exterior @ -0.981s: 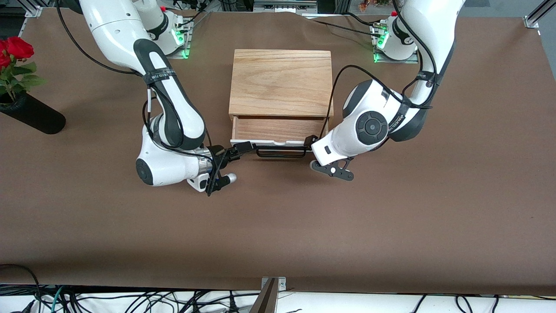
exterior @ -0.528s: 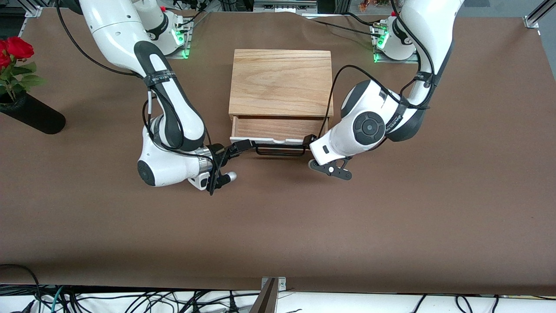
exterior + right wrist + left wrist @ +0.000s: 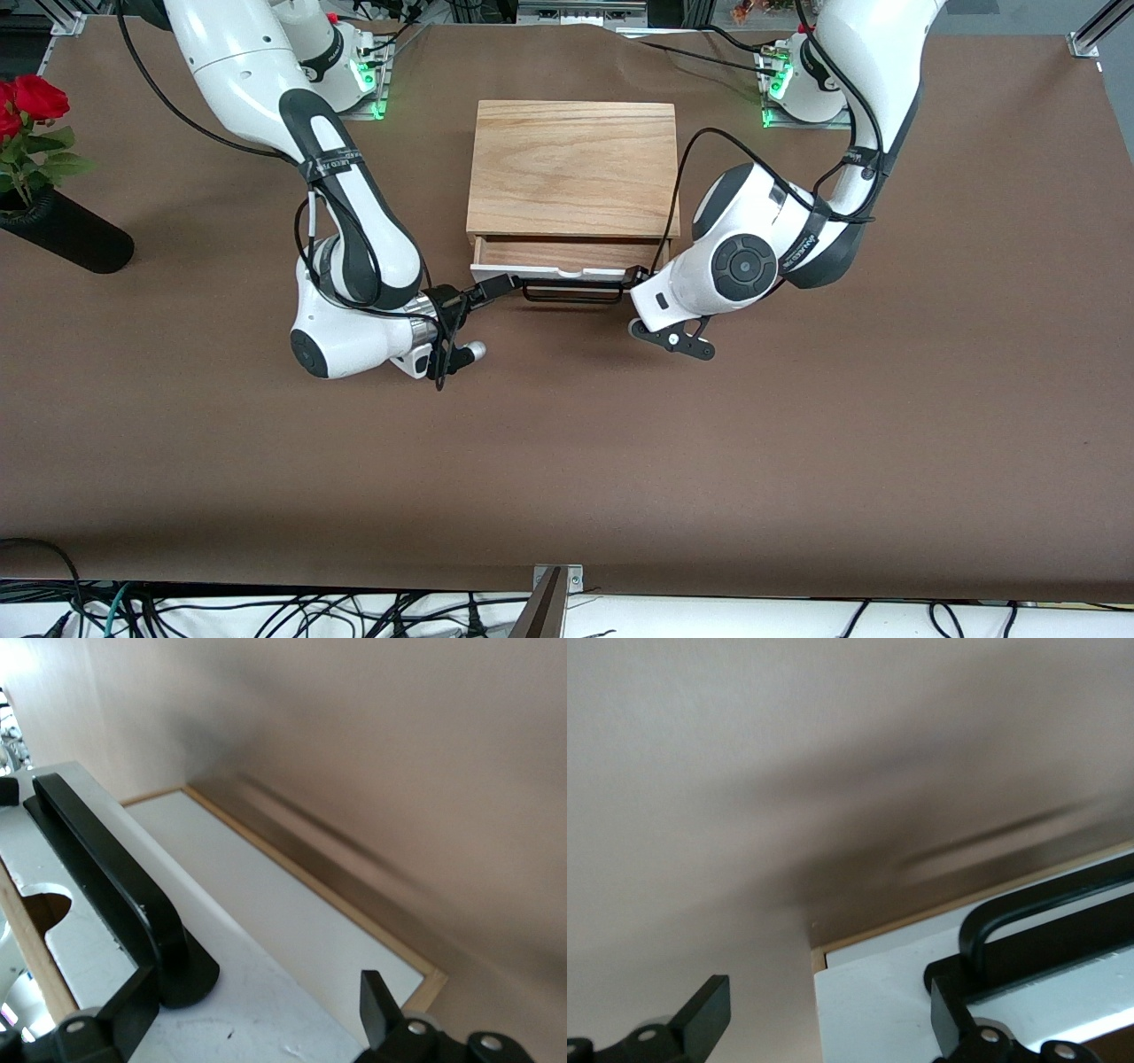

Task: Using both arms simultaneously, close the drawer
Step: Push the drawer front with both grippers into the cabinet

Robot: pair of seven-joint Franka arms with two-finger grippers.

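White drawer (image 3: 560,266) front juts slightly — left gripper (image 3: 634,282) and right gripper (image 3: 490,289), fingers spread, at its ends.

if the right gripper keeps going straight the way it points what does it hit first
Most likely the drawer front: the right gripper is already at the white panel, at one end of the black handle.
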